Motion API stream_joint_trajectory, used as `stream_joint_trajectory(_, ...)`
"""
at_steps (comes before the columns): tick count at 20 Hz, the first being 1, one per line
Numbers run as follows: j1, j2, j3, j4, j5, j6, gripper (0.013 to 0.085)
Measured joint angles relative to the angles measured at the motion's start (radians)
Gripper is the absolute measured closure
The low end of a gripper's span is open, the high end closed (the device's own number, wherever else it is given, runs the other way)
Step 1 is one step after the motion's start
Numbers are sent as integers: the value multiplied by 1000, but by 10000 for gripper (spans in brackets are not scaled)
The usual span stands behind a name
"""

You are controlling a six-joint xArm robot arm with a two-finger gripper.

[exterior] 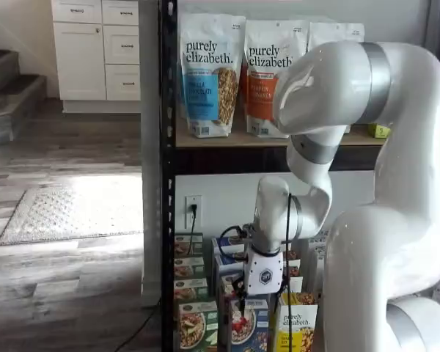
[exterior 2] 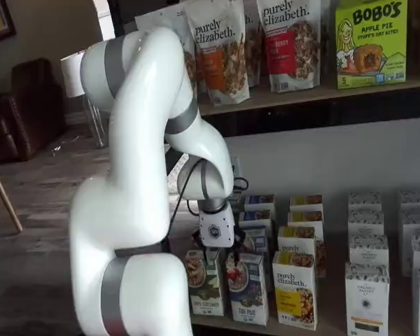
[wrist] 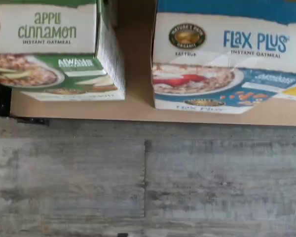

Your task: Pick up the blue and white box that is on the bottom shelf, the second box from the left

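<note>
Wrist camera looks down, close, at the bottom shelf's point(wrist: 138, 111) front edge. Both shelf views face the rack from farther off, sharing the arm point(exterior: 381, 220) and front boxes.
</note>
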Motion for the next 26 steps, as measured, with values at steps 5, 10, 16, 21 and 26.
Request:
stream_joint_trajectory(5,-12,64,-60,0,-10,-12,130)
stream_joint_trajectory(10,-23,127,-129,-34,-6,8,130)
stream_joint_trajectory(16,-31,182,-191,-53,-15,17,130)
stream_joint_trajectory(21,-38,231,-253,-59,-4,16,130)
stream_joint_trajectory(26,-45,282,-324,-32,5,-15,130)
